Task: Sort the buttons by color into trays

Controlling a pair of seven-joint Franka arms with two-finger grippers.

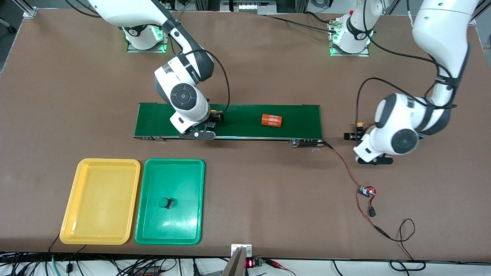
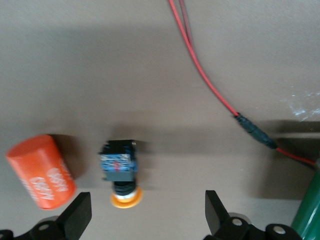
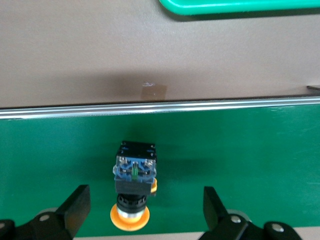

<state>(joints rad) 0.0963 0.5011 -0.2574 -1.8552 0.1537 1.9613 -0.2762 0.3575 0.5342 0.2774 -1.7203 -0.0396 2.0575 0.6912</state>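
A yellow-capped button (image 3: 134,172) lies on its side on the dark-green belt (image 3: 240,150), between the open fingers of my right gripper (image 3: 147,215); that gripper (image 1: 215,118) sits over the belt. A second yellow-capped button (image 2: 120,167) lies on the brown table off the belt's end toward the left arm, between the open fingers of my left gripper (image 2: 147,215), which shows in the front view (image 1: 355,135). A green button (image 1: 165,202) lies in the green tray (image 1: 153,230). The yellow tray (image 1: 100,201) is empty. The other green button is out of view.
An orange cylinder with white print (image 1: 271,120) lies on the belt (image 1: 245,130). Another orange cylinder (image 2: 41,171) lies beside the button under my left gripper. A red wire (image 1: 347,168) runs from the belt's end to a small circuit board (image 1: 366,190).
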